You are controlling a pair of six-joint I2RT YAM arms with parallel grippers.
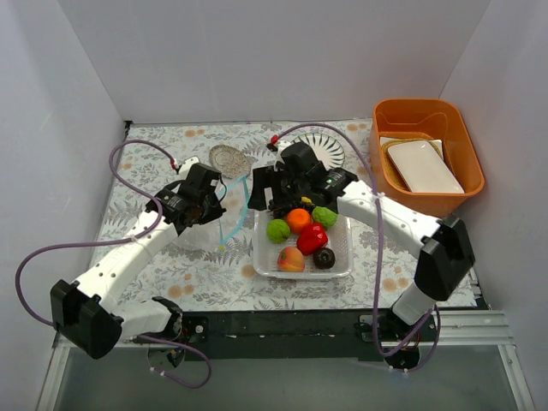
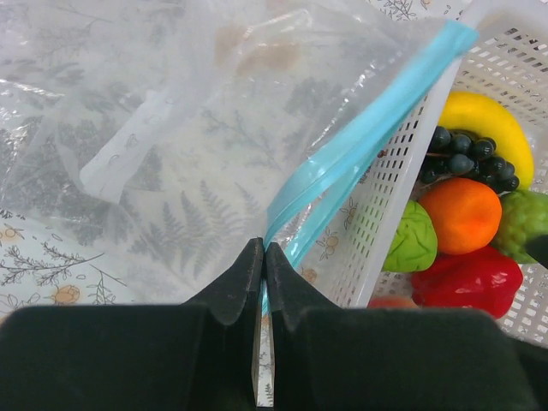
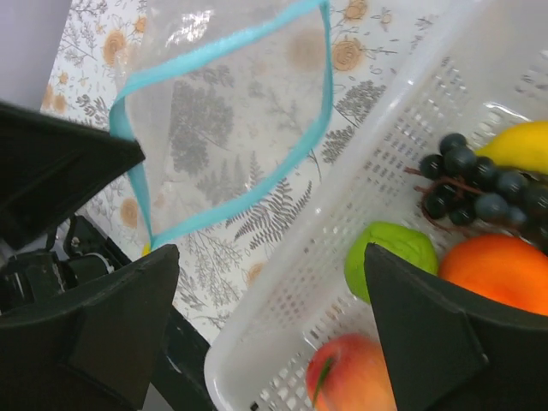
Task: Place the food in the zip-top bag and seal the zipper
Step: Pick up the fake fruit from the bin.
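Clear plastic bag [image 2: 171,128] lies on a leaf-patterned tablecloth [image 1: 154,257], just left of a white perforated basket [image 1: 342,265], its mouth turned toward the basket. The left gripper [image 2: 261,253] has its fingers pressed together, pinching the blue-green zipper [image 2: 360,145] at one end. This likely anchors the bag and lifts its mouth so that it gapes. From the right wrist camera the zipper forms an open loop, and no fruit shows inside the bag. The right gripper [image 3: 270,257] hangs over the basket's far-left corner, beside the bag's mouth, with its fingers spread wide and nothing between them. It seems set to reach down for a piece of fruit. All the toy food that can be seen sits in the basket: a yellow banana [image 2: 488,128] and dark grapes [image 2: 467,158] at the far end, then an orange [image 2: 462,214], a green ball [image 2: 413,240], a second green ball [image 2: 522,224] and a red pepper [image 2: 471,278]. A peach [image 1: 290,259] and a dark brown ball [image 1: 324,258] lie at the near end. The filling looks not yet begun, and the zipper is unsealed. Far right, an orange bin [image 1: 462,184] holds a white dish [image 1: 424,167]. A glass plate [image 1: 324,150] and a small glass dish [image 1: 229,160] rest at the back of the table, both apparently empty.
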